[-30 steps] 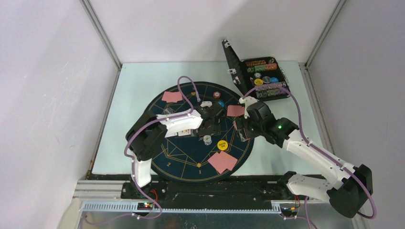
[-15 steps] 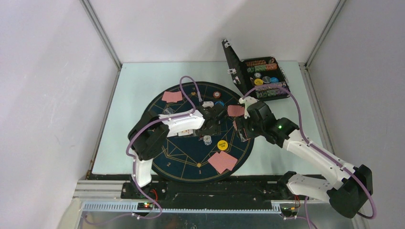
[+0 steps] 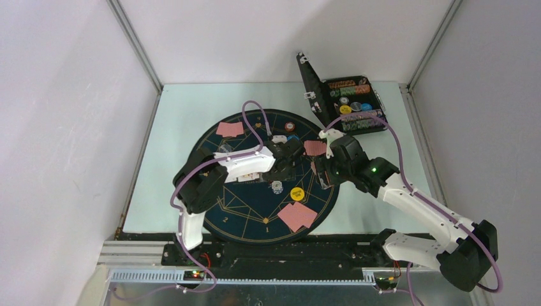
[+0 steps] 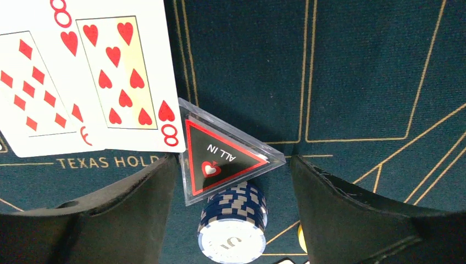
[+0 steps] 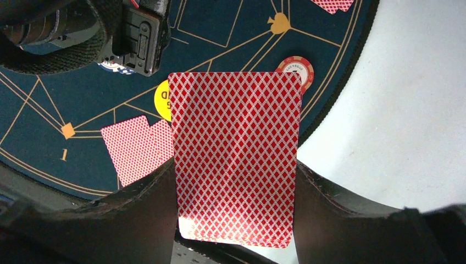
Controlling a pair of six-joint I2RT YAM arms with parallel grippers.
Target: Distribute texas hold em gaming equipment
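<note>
Left side first. The left jaws are closed in on the triangular marker (image 4: 228,157), the clear one with red trim that says ALL IN. It looks to touch both sides and rests on the mat (image 4: 357,66). Right beside it, between the jaws, a blue-and-white chip stack (image 4: 233,223) sits on the mat. Just past the left-hand jaw are two face-up cards. The marker's corner overlaps the eight of hearts (image 4: 118,71) in the wrist view. That card lies on top of the eight of diamonds (image 4: 38,93), which is further out to the left.

Right side: the right jaws are pinching a red-backed card (image 5: 236,159) with its back to the wrist camera. Could be a thin stack, can't really tell. Below and to the left of the jaws, a pair of face-down cards (image 5: 137,148) lies on the mat. A yellow disc (image 5: 163,99) pokes out from behind the held card's left edge. Off its far right corner an orange-red chip (image 5: 295,69) sits near the mat's rim, and the pale surface (image 5: 395,110) takes over to the right.

Way beyond both sets of jaws, the black case (image 3: 349,102) stands open off the mat with rows of chips inside.
</note>
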